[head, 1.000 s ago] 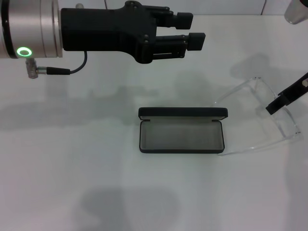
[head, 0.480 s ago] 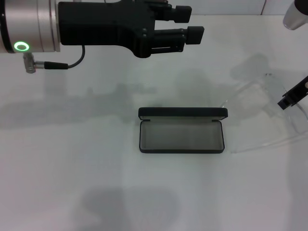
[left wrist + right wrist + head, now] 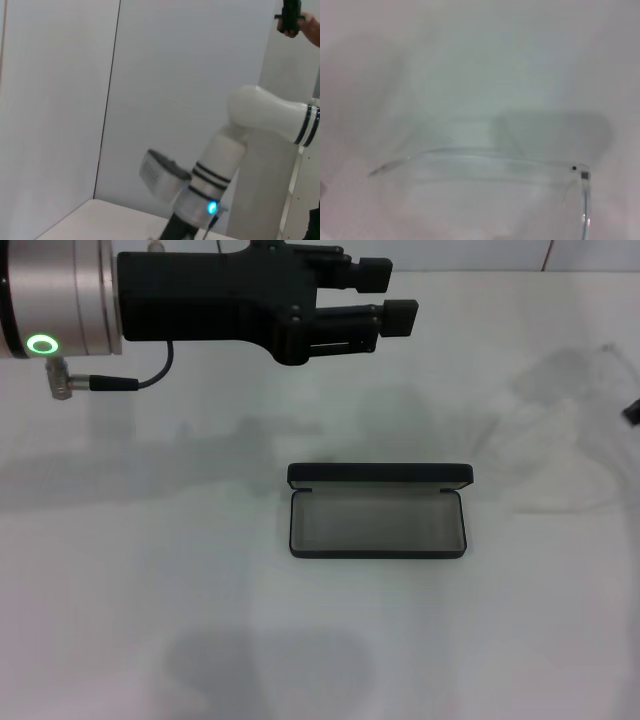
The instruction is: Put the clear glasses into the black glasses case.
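Note:
The black glasses case (image 3: 378, 511) lies open at the middle of the table, its grey lining showing and its lid standing along the far side. The clear glasses (image 3: 590, 440) hang faintly off the table at the far right, tilted. In the right wrist view the clear glasses (image 3: 485, 162) show across the lower half of the picture, one thin arm running off at the edge. Only a dark sliver of my right gripper (image 3: 633, 412) shows at the right border, holding them. My left gripper (image 3: 392, 295) hovers high over the far side of the table, open and empty, behind and left of the case.
A cable (image 3: 130, 380) hangs from the left wrist. The left wrist view shows a white robot arm (image 3: 225, 160) against grey wall panels.
My right gripper has carried the clear glasses up and to the right, almost out of the head view. The left gripper has drifted slightly left. The case has not moved.

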`<action>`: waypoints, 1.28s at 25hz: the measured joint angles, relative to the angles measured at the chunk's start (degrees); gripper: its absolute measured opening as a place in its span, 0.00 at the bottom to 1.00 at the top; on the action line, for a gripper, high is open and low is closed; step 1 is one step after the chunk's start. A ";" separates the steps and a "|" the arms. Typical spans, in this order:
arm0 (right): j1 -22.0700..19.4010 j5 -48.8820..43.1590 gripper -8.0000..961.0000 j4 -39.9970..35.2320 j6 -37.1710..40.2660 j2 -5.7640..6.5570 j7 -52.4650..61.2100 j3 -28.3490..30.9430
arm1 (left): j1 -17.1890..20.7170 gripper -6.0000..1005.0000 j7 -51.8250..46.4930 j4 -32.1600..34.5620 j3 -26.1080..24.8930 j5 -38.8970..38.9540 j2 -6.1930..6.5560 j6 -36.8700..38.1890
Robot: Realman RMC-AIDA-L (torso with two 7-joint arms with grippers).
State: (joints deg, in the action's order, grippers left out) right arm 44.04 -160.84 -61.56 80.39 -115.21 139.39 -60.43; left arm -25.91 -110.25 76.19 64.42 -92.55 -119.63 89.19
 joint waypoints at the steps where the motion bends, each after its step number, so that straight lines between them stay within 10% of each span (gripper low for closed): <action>1: -1.71 0.13 0.11 -3.83 0.54 -0.01 0.00 0.06 | 0.12 0.47 0.01 0.00 0.00 0.18 0.00 0.02; 7: -12.71 8.71 0.11 -25.44 1.03 -0.09 -2.65 0.38 | 0.50 0.46 0.31 0.19 0.00 3.04 0.01 0.19; 13: -22.09 36.40 0.11 -34.58 -0.16 -0.59 -13.26 0.54 | 1.66 0.46 1.63 0.04 0.05 9.69 0.10 0.97; 19: -23.54 56.59 0.11 -25.26 4.00 -0.46 -23.75 -0.52 | 0.93 0.37 5.16 -0.08 0.90 16.74 -0.05 5.04; 32: -13.48 69.58 0.11 -0.41 15.39 -0.57 -37.19 -1.24 | -1.06 0.10 6.10 -5.40 2.91 16.94 0.16 8.53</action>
State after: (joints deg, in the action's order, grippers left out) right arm 30.57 -91.26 -61.97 95.78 -115.78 102.20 -61.66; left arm -26.97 -104.14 70.79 67.33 -75.61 -119.47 97.71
